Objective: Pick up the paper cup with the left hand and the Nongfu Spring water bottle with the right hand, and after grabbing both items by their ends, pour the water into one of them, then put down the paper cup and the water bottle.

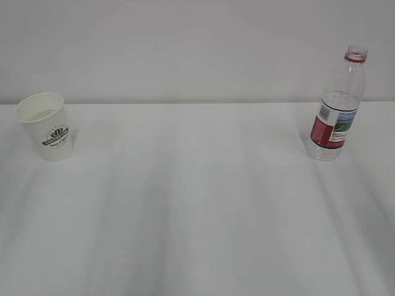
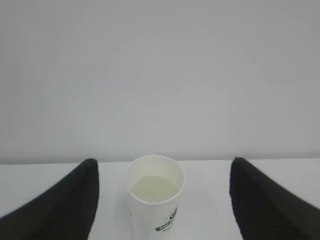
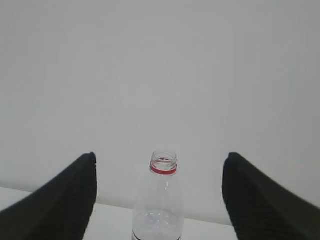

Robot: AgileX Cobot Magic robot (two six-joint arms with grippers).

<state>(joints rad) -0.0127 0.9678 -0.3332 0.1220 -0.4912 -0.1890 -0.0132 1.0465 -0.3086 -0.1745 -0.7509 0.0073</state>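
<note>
The white paper cup (image 1: 46,126) with a green logo stands upright at the table's far left. In the left wrist view the paper cup (image 2: 154,200) sits between the black fingers (image 2: 75,200) of my left gripper (image 2: 164,160), which is open and clear of it on both sides. A pale flat surface shows inside the cup; I cannot tell if it is liquid. The capless Nongfu Spring water bottle (image 1: 336,111) stands upright at the far right with water (image 1: 338,100) reaching just above its label. My right gripper (image 3: 160,154) is open and well back from the bottle (image 3: 159,210).
The white table (image 1: 197,216) runs back to a plain white wall (image 1: 197,49). Neither arm shows in the exterior view. Cup and bottle stand far apart, near the table's back edge.
</note>
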